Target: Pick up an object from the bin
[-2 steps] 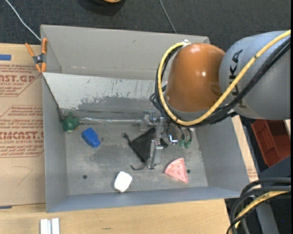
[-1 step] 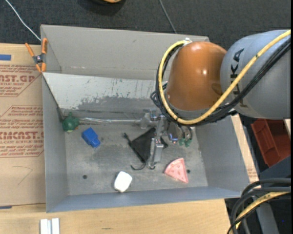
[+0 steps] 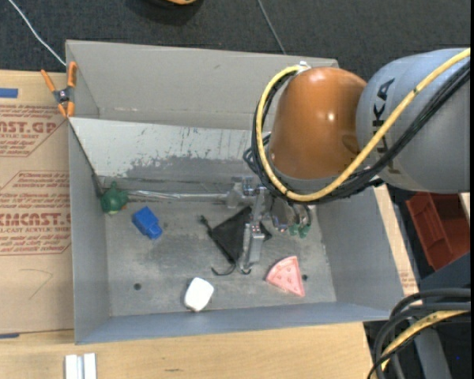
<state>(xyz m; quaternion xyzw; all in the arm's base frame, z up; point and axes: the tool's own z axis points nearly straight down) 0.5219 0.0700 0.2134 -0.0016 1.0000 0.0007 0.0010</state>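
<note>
My gripper point(image 3: 249, 253) hangs below the orange cover, low in the middle of the bin, with its tip close to the floor. A black, flat, triangular piece point(image 3: 227, 236) lies right against its left side; whether the gripper touches it I cannot tell. A pink wedge with small dots point(image 3: 287, 275) rests on the floor just to the right of the tip and nearer the front wall. A white rounded block point(image 3: 198, 294) sits at the front, left of the gripper.
A blue block point(image 3: 147, 223) lies left of centre. A green ball point(image 3: 113, 201) sits in the left corner, with a thin grey rod point(image 3: 178, 197) running from it towards the gripper. The arm covers the bin's right side.
</note>
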